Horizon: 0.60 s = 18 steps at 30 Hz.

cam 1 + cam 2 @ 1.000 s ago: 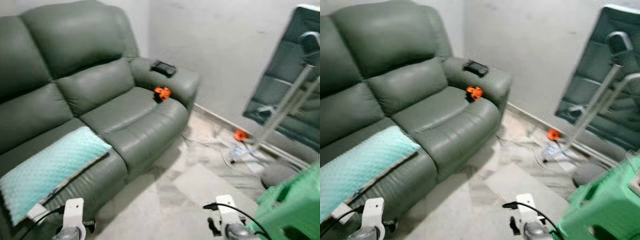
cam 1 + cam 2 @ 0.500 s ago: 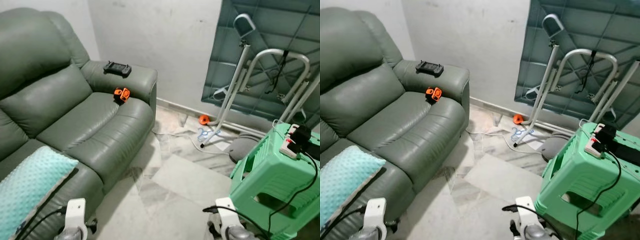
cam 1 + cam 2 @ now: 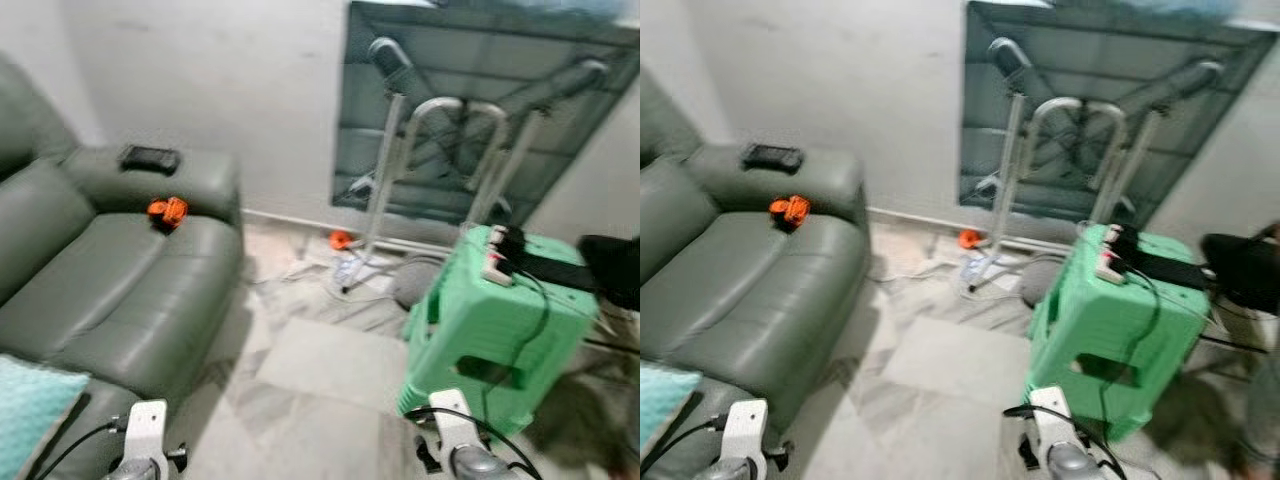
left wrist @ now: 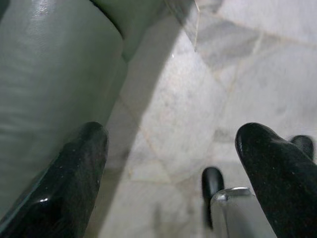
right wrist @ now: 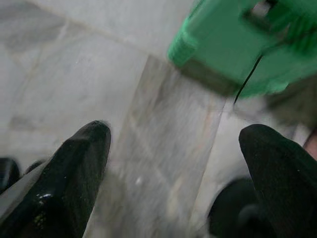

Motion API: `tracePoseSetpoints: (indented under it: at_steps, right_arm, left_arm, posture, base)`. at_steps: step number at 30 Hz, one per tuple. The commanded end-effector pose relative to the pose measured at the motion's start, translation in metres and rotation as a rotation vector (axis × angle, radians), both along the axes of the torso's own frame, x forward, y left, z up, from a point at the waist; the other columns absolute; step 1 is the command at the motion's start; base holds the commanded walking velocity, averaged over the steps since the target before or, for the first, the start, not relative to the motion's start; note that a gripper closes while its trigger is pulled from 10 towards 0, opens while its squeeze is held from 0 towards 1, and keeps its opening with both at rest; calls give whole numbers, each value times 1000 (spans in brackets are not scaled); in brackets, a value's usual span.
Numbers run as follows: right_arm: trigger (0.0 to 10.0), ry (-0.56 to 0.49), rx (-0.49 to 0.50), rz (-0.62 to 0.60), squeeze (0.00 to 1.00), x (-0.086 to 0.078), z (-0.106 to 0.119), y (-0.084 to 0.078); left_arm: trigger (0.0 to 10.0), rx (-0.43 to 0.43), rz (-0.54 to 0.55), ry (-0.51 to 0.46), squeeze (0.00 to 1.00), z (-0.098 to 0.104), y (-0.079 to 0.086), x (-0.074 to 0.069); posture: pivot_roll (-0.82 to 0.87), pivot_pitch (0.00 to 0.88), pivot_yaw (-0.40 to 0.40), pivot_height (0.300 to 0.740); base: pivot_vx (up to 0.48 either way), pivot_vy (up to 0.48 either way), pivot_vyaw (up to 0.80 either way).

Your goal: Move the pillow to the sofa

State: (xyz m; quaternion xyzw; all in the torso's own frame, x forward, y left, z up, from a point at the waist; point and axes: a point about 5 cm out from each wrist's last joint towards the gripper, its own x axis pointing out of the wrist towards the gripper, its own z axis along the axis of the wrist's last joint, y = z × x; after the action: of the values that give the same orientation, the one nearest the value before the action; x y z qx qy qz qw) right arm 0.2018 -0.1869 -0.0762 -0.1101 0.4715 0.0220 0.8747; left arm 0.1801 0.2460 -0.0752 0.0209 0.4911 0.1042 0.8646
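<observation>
We stand on the marble floor (image 3: 320, 375) with the grey sofa (image 3: 95, 290) on our left and a green plastic stool (image 3: 490, 330) on our right. The head views are blurred, so we judge we are mid-turn and searching, not yet reaching.

Left claw (image 4: 171, 163): hangs low beside the sofa's front edge, fingers (image 4: 64, 183) spread wide apart, nothing between them, floor below. Right claw (image 5: 173, 163): also low, fingers (image 5: 67, 168) wide apart and empty, over floor tiles with the stool just beyond. Both arms look idle, carried down out of the way while walking.

The pillow: a pale teal, dimpled cushion corner (image 3: 30, 410) shows at the near left, lying on the sofa's near seat. We cannot tell whether this is the task's pillow; if it is, it already rests on the sofa. No other pillow is made out in this blur.

Other notes:
- A black handheld controller (image 3: 148, 157) lies on the sofa's far armrest, and a small orange object (image 3: 167, 209) sits on the seat just below it.
- A power strip (image 3: 497, 262) with a black cable sits on top of the stool, probably raised off the floor for reach.
- A metal frame (image 3: 440, 170) leans against the far wall, before a dark panel (image 3: 470, 80).
- A dark bundle (image 3: 612, 268) lies at the far right, too blurred to name.
</observation>
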Motion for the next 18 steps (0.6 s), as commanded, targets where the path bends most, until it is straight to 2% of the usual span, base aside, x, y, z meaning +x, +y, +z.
tracePoseSetpoints:
  at_steps: [1,18]
  right_arm:
    - [10000,3,-9,-1,0,0,0,-3]
    - [10000,4,-12,9,0,1,1,-2]
  left_arm:
    - [10000,-2,-16,-6,0,2,-2,4]
    - [10000,2,-27,-5,0,2,-2,5]
  posture:
    - [-80,0,21,740]
    - [-83,0,25,740]
  base:
    - [0,0,-763]
    - [0,0,-757]
